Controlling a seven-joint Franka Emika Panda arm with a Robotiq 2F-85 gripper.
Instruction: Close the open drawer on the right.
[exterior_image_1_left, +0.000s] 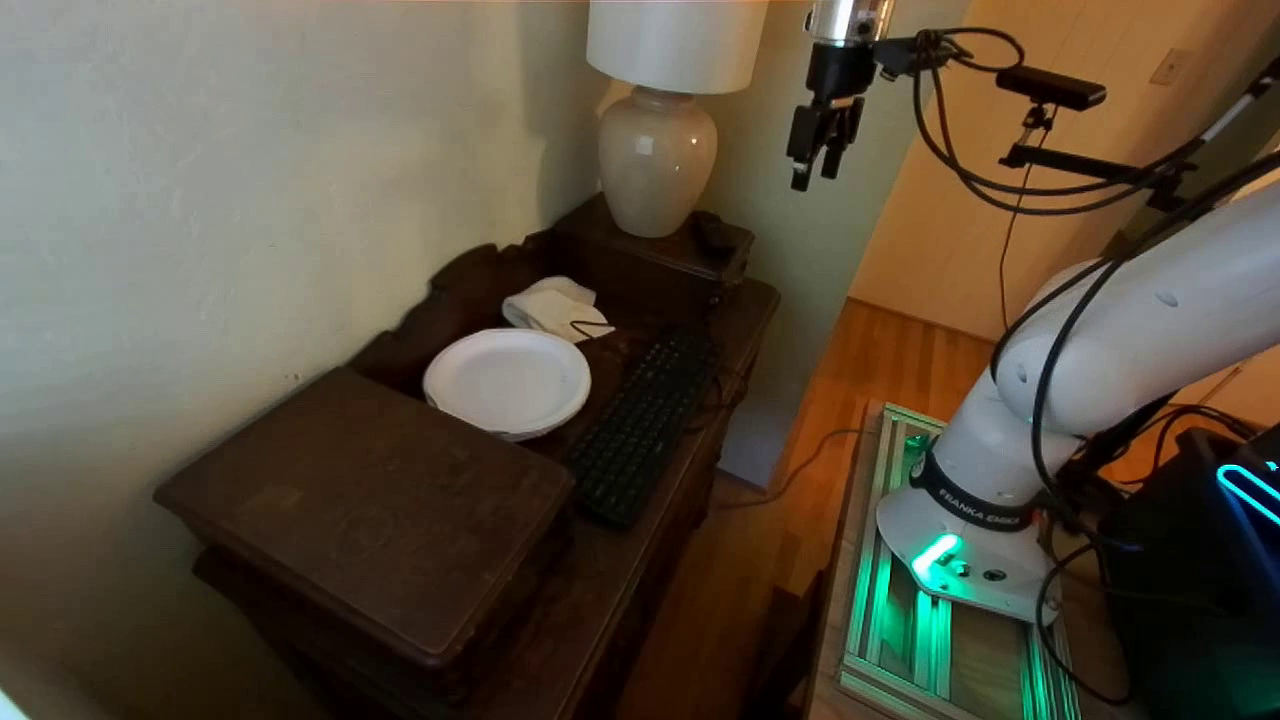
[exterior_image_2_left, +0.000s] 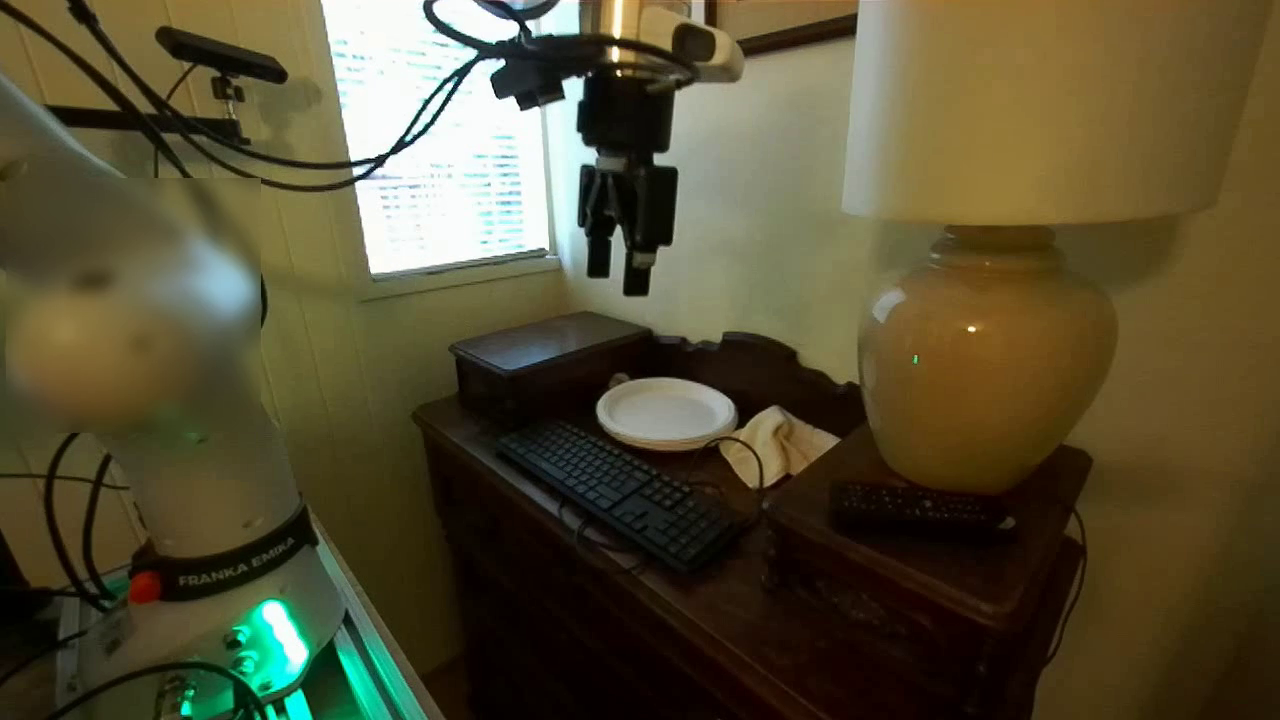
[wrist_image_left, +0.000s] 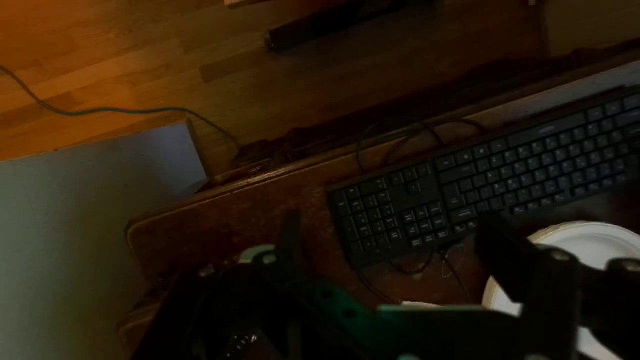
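No open drawer with a pale inside shows in any view. A small dark-brown wooden box (exterior_image_2_left: 1030, 590) stands at the right end of the dresser, under the lamp; it also shows in an exterior view (exterior_image_1_left: 625, 235). Its carved drawer front (exterior_image_2_left: 860, 605) appears flush below the box top, with no gap seen. My gripper (exterior_image_2_left: 617, 280) hangs in the air, pointing down, well above the dresser and apart from the box. It also shows in an exterior view (exterior_image_1_left: 815, 175). In the wrist view the fingers (wrist_image_left: 389, 222) stand wide apart with nothing between them.
A lamp (exterior_image_2_left: 990, 370) and a remote (exterior_image_2_left: 915, 508) sit on the right box. A keyboard (exterior_image_2_left: 620, 490), white plates (exterior_image_2_left: 665, 412) and a cloth (exterior_image_2_left: 775, 445) lie on the dresser top. A second dark box (exterior_image_1_left: 370, 510) stands at the far end. Walls border the dresser.
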